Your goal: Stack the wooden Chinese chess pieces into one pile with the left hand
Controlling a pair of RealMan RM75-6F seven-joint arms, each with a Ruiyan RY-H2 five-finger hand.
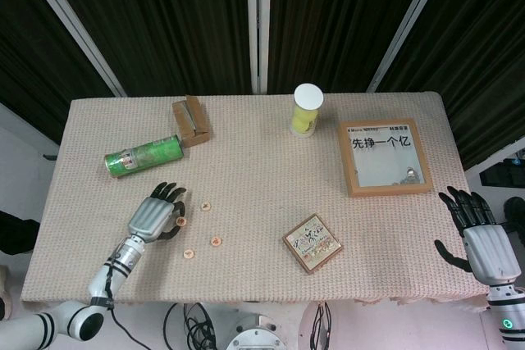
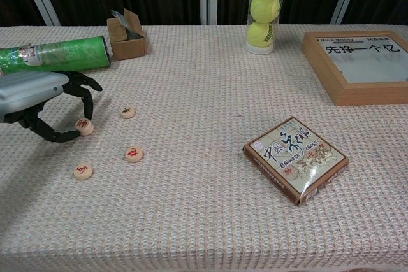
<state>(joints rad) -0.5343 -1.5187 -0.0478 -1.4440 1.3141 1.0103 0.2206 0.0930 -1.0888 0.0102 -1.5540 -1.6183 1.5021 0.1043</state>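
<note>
Several round wooden chess pieces lie on the woven table cloth [image 2: 204, 221]. One piece [image 2: 127, 112] [image 1: 205, 206] lies furthest back, another [image 2: 133, 154] [image 1: 216, 241] is mid-group, and a third [image 2: 83, 171] [image 1: 189, 253] is nearest the front edge. My left hand [image 2: 38, 97] [image 1: 153, 217] curls over a small pile [image 2: 84, 126] [image 1: 181, 221], and its thumb and a fingertip pinch the top piece, which sits on another. My right hand [image 1: 480, 239] hangs off the table's right edge with fingers spread and nothing in it; the chest view does not show it.
A green can [image 2: 54, 54] lies just behind the left hand, with a small cardboard box [image 2: 126, 33] beside it. A tennis ball tube [image 2: 266, 11] and a wooden frame [image 2: 360, 68] stand at the back right. The Chinese chess box [image 2: 295, 159] lies front right.
</note>
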